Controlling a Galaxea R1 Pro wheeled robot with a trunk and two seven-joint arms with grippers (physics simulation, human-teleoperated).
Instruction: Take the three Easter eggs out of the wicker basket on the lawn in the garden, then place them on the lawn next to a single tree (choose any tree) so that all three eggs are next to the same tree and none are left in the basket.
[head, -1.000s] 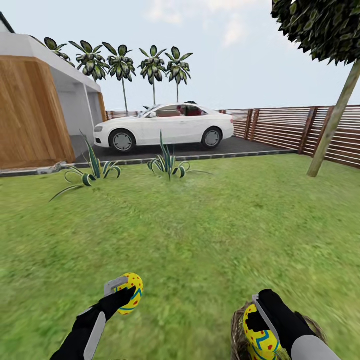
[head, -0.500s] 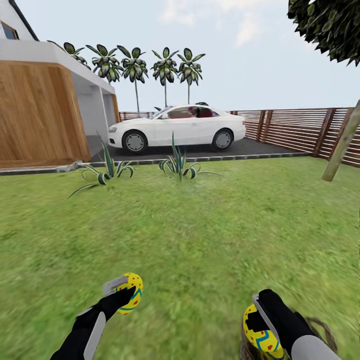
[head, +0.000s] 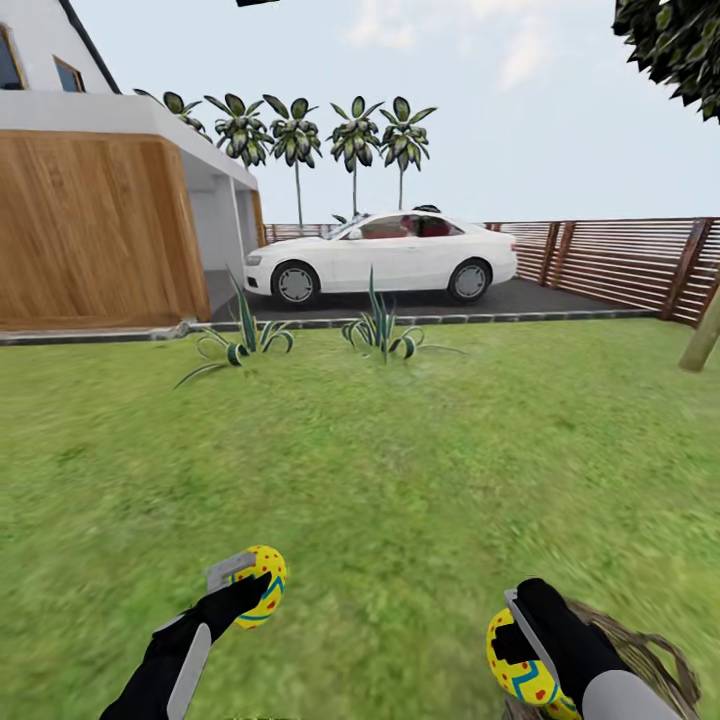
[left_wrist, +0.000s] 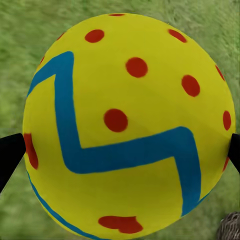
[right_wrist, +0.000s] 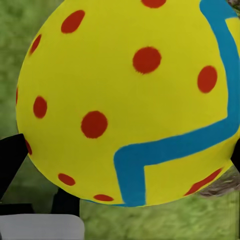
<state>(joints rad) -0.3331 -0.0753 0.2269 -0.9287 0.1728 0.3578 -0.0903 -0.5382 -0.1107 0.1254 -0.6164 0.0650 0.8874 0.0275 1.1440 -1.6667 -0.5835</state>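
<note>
My left gripper (head: 250, 585) is shut on a yellow Easter egg (head: 266, 584) with a blue zigzag and red dots, held low over the lawn (head: 400, 470). That egg (left_wrist: 125, 125) sits between the black fingertips (left_wrist: 10, 155) in the left wrist view. My right gripper (head: 512, 630) is shut on a second Easter egg (head: 518, 665), close-up (right_wrist: 125, 100) in the right wrist view. The wicker basket (head: 645, 655) stands just behind my right arm, which hides its inside. A tree trunk (head: 701, 343) leans at the far right edge under its crown (head: 675, 45).
Two spiky plants (head: 240, 340) (head: 385, 335) grow at the lawn's far edge. Beyond them a white car (head: 385, 255) is parked on the dark driveway. A wood-clad garage wall (head: 90, 235) stands at the left and a slatted fence (head: 620, 262) at the right.
The whole view has swung left, so car, plants and tree sit further right in the picture. Both grippers still hold their eggs in the same pose.
</note>
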